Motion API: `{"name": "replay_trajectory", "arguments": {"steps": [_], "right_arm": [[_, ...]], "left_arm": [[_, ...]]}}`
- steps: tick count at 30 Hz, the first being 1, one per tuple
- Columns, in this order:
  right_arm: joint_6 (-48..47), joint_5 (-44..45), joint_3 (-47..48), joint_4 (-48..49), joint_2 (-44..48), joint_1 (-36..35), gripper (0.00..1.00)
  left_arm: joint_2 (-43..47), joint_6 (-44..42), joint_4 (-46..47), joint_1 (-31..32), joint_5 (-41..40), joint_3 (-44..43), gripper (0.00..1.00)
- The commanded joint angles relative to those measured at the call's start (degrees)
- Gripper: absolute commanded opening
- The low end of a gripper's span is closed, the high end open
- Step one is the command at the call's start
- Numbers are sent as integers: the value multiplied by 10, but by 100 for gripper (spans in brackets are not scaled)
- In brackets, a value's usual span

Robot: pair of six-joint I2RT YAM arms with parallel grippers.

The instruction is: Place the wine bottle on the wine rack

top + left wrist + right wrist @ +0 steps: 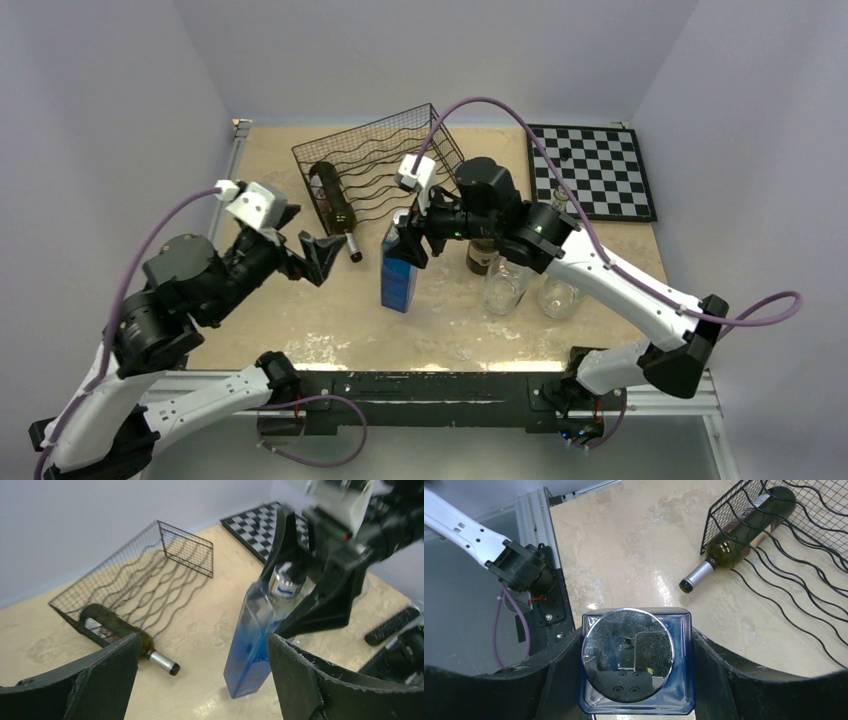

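The black wire wine rack [400, 150] [165, 575] [804, 545] lies flat at the back of the table. A green wine bottle [333, 200] [120, 627] [744, 530] rests on its left end, the silver-capped neck poking out over the table toward me. My right gripper [405, 240] [636, 652] is shut on the top of a square blue bottle [400, 275] [255, 635] [684, 680] with a chrome cap, upright in front of the rack. Whether its base touches the table I cannot tell. My left gripper [320, 255] [202, 645] hangs open just left of it, holding nothing.
A chessboard [592, 170] lies at the back right. Two clear glass jars [505, 285] [558, 297] and a dark bottle [482, 258] stand under my right arm. Walls close in on the left, back and right.
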State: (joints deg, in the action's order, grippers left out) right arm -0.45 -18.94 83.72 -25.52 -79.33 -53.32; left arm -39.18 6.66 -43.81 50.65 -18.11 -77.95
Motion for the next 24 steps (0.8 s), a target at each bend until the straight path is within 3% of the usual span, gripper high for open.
{"name": "replay_trajectory", "arguments": {"steps": [1, 8, 16, 24], "right_arm": [[8, -33, 38, 59, 71, 2, 0], [-17, -87, 85, 1, 93, 16, 0], [-11, -161, 142, -61, 103, 29, 0], [-7, -247, 212, -124, 95, 38, 0]], "left_arm": [[18, 8, 95, -1, 100, 86, 99], [47, 12, 177, 0, 187, 186, 99], [46, 9, 261, -2, 355, 261, 99], [14, 69, 347, -22, 483, 278, 99]]}}
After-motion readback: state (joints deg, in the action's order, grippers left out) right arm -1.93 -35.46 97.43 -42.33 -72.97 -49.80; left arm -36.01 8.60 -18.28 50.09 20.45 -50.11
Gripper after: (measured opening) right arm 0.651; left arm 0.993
